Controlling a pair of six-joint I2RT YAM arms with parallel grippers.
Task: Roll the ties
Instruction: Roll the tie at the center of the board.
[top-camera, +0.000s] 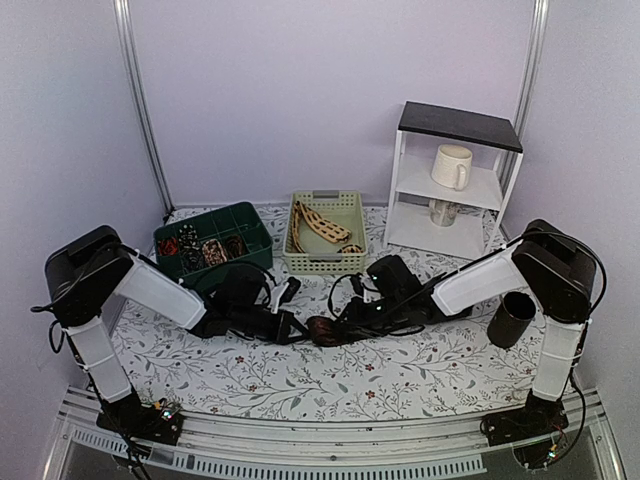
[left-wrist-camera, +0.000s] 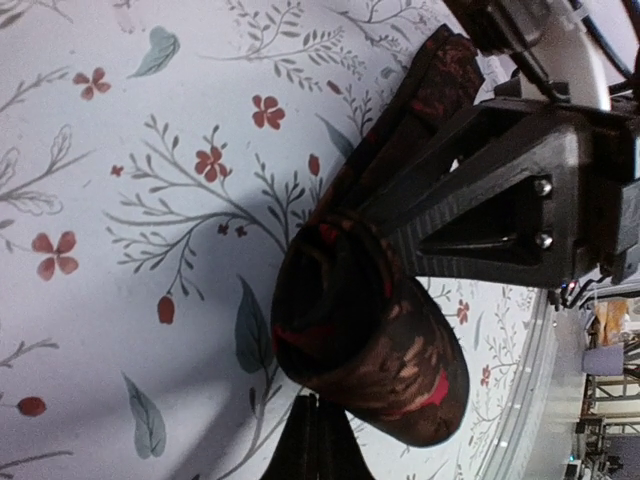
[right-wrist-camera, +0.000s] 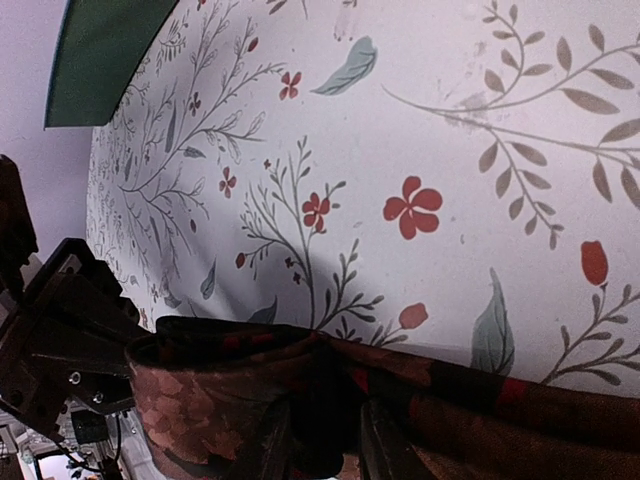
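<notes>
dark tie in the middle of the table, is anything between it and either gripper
Nothing visible is. The dark red-patterned fabric tie, partly rolled on the floral tablecloth, has the left gripper right at its coil, and the right gripper has its fingers on top of the tie, where the strip meets the coil.

Pale lilac walls (top-camera: 330, 90); white shelf unit (top-camera: 458, 124), dark top, back right; floral-print surface (top-camera: 330, 380); even light.
</notes>
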